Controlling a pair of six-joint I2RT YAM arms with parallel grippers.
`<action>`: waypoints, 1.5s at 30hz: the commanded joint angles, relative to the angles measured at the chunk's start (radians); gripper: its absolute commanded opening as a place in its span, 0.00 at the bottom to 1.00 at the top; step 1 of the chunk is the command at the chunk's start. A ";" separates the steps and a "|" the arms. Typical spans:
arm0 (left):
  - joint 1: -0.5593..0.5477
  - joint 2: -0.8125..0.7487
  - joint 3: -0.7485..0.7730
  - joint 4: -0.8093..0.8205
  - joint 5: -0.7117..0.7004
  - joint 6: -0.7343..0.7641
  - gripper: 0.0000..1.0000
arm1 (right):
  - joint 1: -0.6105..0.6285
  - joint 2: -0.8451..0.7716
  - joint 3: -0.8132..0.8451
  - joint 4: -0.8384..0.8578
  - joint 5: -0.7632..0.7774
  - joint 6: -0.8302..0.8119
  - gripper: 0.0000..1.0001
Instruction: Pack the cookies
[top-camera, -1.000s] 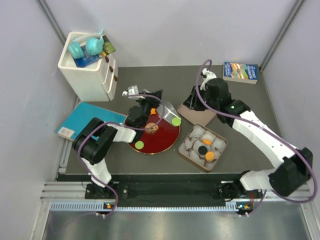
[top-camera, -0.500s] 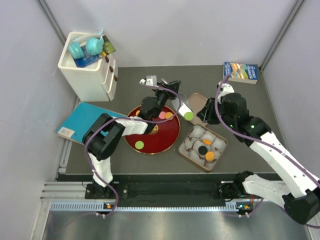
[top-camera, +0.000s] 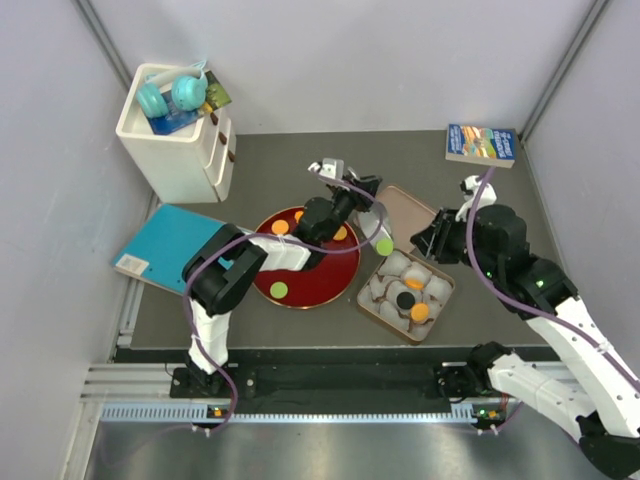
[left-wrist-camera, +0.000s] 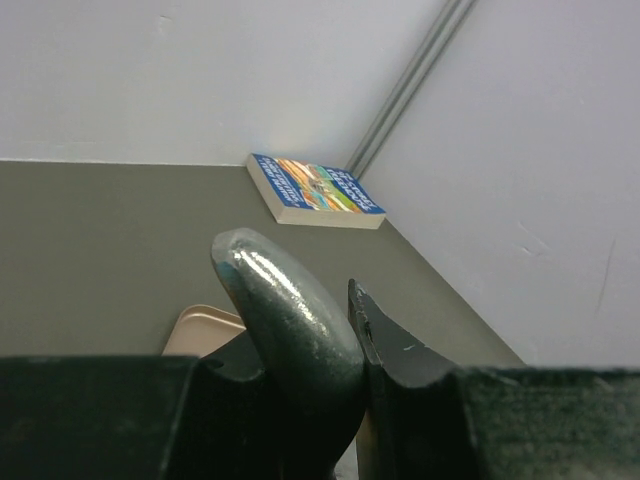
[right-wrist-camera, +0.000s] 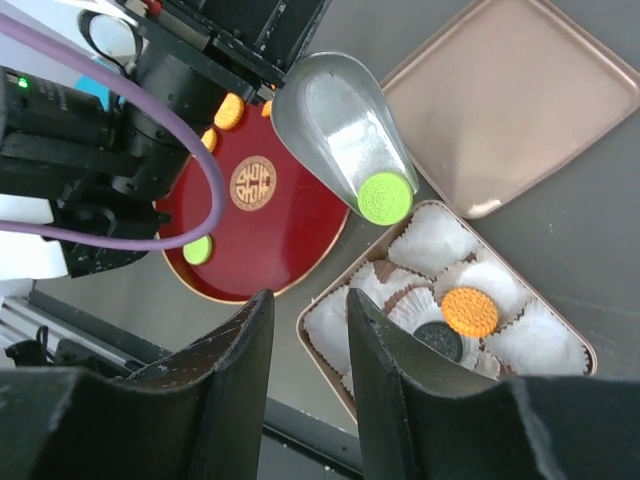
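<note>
Above the far edge of the tan square tin (top-camera: 452, 284) of white paper cups, left gripper (top-camera: 358, 203) clamps a silver metal scoop (right-wrist-camera: 338, 118) carrying one green cookie (right-wrist-camera: 385, 197). Right gripper (right-wrist-camera: 310, 300) hangs beside it, fingers apart, empty. Orange cookie (top-camera: 420, 312) and black cookie (top-camera: 402, 299) sit in the tin; more lie on the dark-red round plate (top-camera: 300, 301).

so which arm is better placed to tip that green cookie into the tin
Left. The left jaws are shut on the scoop, and the green cookie sits at the scoop's tip, right at the tin's corner. The right jaws are open and hold nothing.
</note>
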 joint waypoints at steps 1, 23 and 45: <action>-0.031 0.003 0.050 0.053 0.033 0.083 0.00 | 0.006 -0.009 -0.020 -0.014 0.020 0.004 0.36; -0.079 0.037 0.094 0.082 0.005 0.333 0.00 | 0.006 -0.010 -0.047 -0.005 0.029 0.004 0.37; 0.303 -0.550 -0.406 -0.038 -0.127 -0.078 0.00 | 0.005 0.387 -0.017 0.270 -0.029 -0.034 0.49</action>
